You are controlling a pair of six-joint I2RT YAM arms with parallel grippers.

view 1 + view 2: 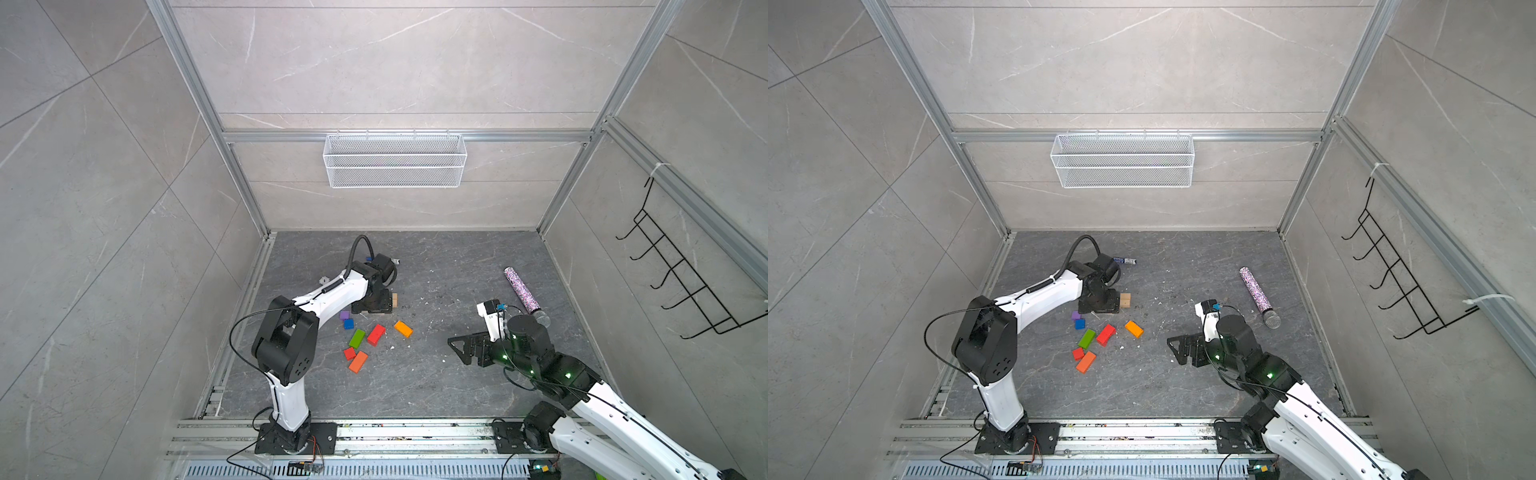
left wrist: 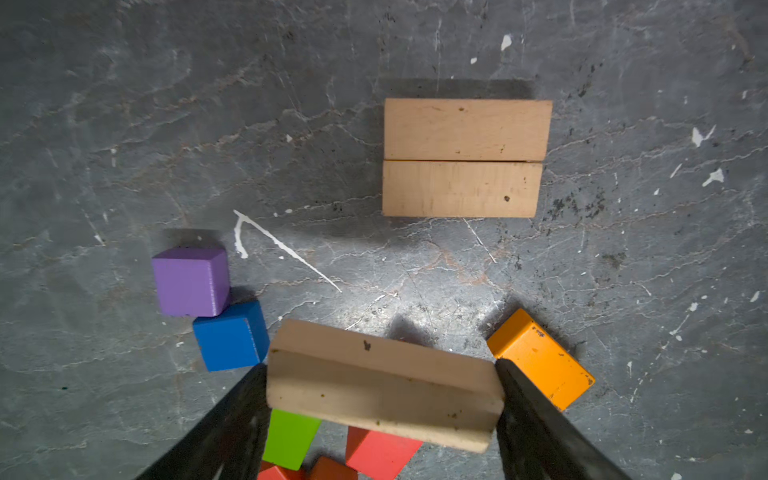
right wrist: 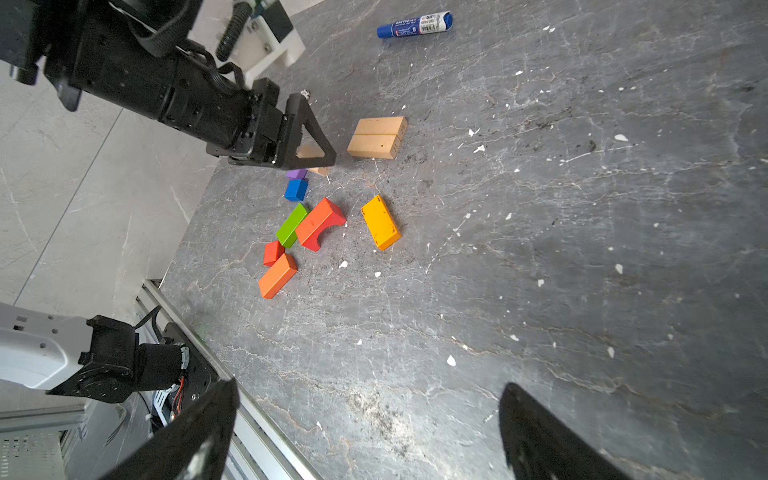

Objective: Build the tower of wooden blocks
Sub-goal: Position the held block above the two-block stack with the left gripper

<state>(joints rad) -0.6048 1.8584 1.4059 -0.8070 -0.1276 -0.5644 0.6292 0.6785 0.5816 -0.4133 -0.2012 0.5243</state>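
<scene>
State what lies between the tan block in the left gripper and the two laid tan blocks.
Nothing: the left wrist view shows bare table between the held tan block and the tan pair.

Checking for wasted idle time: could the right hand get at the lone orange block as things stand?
Probably yes. The right hand is open and empty, the lone orange block lies apart from the red arch block, and only bare table lies between them.

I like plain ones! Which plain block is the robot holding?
The tilted tan block in the left hand; the other two rest side by side, touching.
</scene>
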